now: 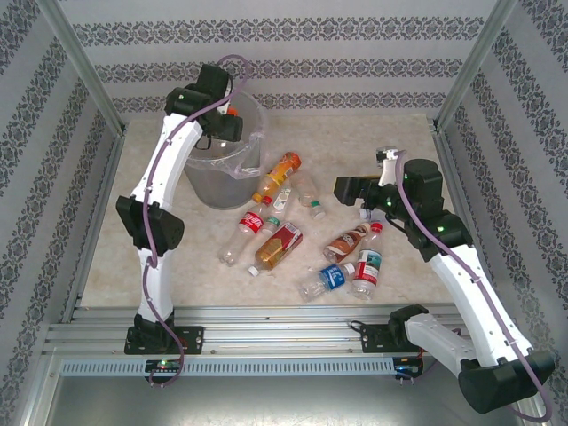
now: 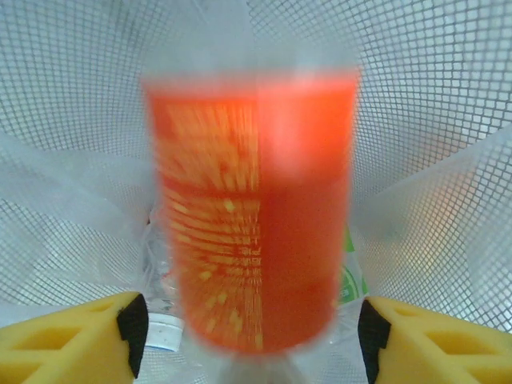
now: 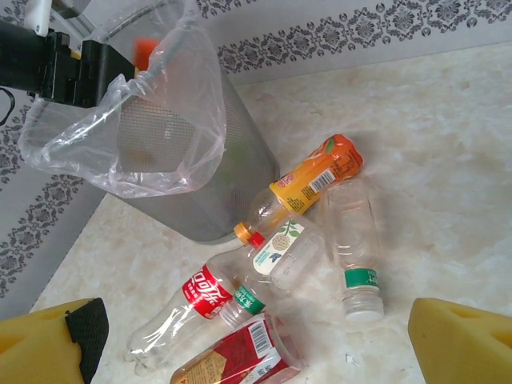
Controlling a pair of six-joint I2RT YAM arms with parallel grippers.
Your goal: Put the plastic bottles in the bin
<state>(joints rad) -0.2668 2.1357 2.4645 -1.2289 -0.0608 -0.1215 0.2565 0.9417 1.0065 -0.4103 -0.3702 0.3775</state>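
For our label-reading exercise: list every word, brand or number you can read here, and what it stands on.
No text reads clearly.
Red-label bottle: white cursive logo, letters illegible.
Orange-label bottle: print too small.
Dark red bottle: print too small.
Orange-red bottle: yellow print, blurred.

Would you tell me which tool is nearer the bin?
Left. The left tool sits over the bin; the right tool hovers off to its right, past several loose bottles on the table.

Robotics test cell (a lab enclosure): aluminium frame posts (image 1: 84, 67), patterned wall panels (image 1: 293, 67), marble-look counter (image 1: 204, 275), arms (image 1: 155, 177) bolted to slotted rails (image 1: 284, 319).
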